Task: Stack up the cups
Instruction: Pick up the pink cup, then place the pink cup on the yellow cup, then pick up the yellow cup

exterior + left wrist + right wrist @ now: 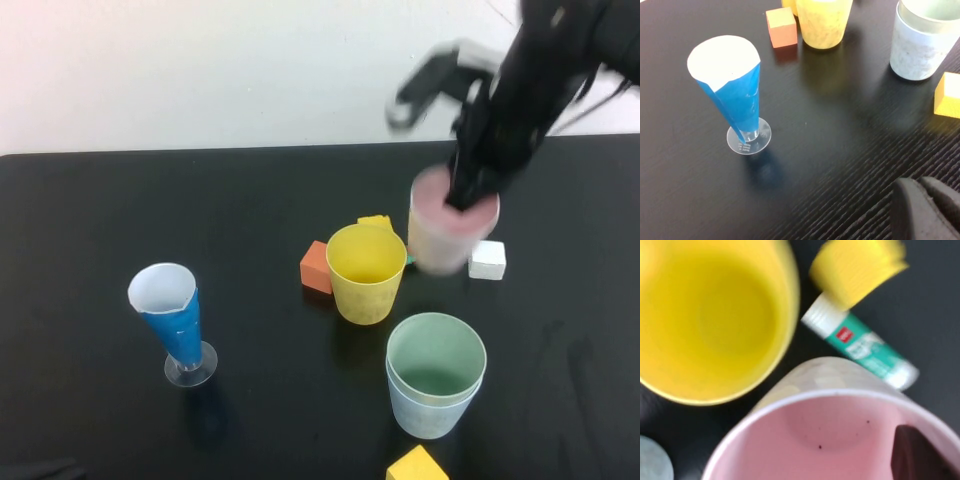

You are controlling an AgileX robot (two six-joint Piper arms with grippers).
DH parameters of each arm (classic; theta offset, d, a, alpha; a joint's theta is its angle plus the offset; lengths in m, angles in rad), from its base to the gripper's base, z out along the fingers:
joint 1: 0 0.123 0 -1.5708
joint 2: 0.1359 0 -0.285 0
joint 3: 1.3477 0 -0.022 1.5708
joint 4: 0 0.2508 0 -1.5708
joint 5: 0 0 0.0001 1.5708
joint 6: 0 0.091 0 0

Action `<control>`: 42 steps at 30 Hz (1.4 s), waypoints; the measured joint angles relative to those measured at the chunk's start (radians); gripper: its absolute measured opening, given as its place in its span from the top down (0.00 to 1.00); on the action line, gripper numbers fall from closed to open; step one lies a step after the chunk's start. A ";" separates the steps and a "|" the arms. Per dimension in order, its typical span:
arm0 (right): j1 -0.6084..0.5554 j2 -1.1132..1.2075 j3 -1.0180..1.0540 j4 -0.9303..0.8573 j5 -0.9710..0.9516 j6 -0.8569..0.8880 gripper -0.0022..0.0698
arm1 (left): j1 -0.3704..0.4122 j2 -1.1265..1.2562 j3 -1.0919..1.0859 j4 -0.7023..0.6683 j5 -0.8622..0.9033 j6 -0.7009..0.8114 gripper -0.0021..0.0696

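While the black table (90, 250) takes up the lower two-thirds of the high view, the right arm reaches down from the far right, and the right gripper (465, 195) dips into the mouth of the pink cup (450, 232), one dark finger (915, 455) inside its rim; the gripper is pinching the cup's wall. The pink cup looks blurred and raised, just right of the yellow cup (366, 272), which stands empty near the table's middle. Nearer the robot, the green cup (436, 352) sits nested inside the light blue cup (428, 412), with nothing else in it. To the left stands a cone glass (172, 312), blue outside and white inside, on a clear foot; tiny print on the foot cannot be read. An orange block (316, 266) lies touching or just beside the yellow cup's left side, a white block (487, 259) sits beside the pink cup, and a yellow block (416, 465) lies at the near edge. A green-and-white glue stick (860, 347) lies behind the two cups, bearing a small red label too blurred to read. The left gripper (930, 210) hangs high over the near left table, well apart from every cup, its fingers pressed together.
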State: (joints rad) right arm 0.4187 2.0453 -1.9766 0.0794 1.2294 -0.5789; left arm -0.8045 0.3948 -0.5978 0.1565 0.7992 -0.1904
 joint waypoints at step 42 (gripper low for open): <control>0.079 0.171 -0.147 0.164 0.012 -0.016 0.46 | 0.000 0.000 0.002 0.018 0.143 0.004 0.97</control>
State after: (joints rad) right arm 0.4981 2.2161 -2.1239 0.2436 1.2415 -0.5948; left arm -0.8045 0.3948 -0.5954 0.1749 0.9418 -0.1863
